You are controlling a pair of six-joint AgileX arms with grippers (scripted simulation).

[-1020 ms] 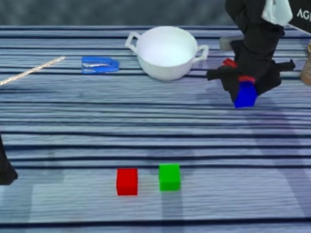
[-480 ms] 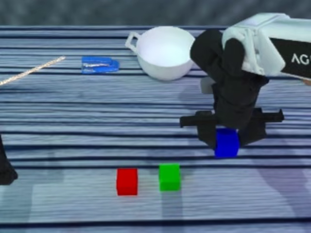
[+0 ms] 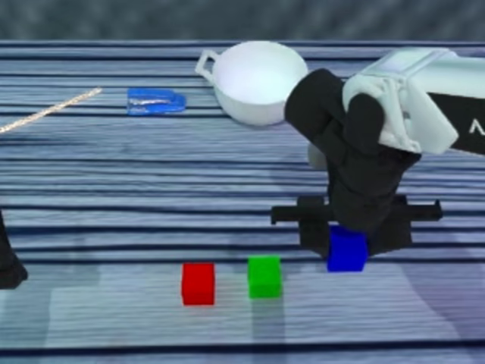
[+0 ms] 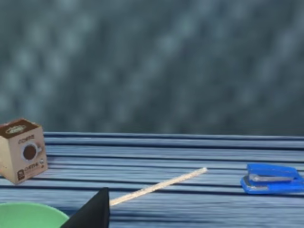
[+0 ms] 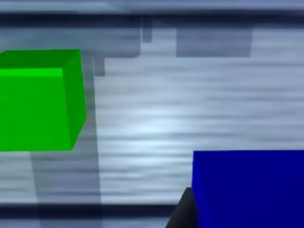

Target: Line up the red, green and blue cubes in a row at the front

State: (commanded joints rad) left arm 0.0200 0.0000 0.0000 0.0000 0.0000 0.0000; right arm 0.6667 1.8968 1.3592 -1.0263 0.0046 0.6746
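The red cube (image 3: pixel 198 283) and the green cube (image 3: pixel 264 276) sit side by side near the table's front. My right gripper (image 3: pixel 347 246) is shut on the blue cube (image 3: pixel 347 251), holding it just right of the green cube and slightly farther back. In the right wrist view the blue cube (image 5: pixel 249 189) fills the lower corner, with the green cube (image 5: pixel 40 100) beside it across a strip of bare table. My left arm (image 3: pixel 7 262) is parked at the left edge; one dark finger (image 4: pixel 92 213) shows in its wrist view.
A white bowl (image 3: pixel 221 64) stands at the back centre, partly behind the right arm. A light-blue stapler (image 3: pixel 155 100) and a thin pale stick (image 3: pixel 50 110) lie at the back left. The left wrist view shows a coffee box (image 4: pixel 22 149) and a green bowl rim (image 4: pixel 28 216).
The right arm has carried the blue cube from the back right, forward and leftward, down to a spot beside the green cube. Red and green cubes have not moved.
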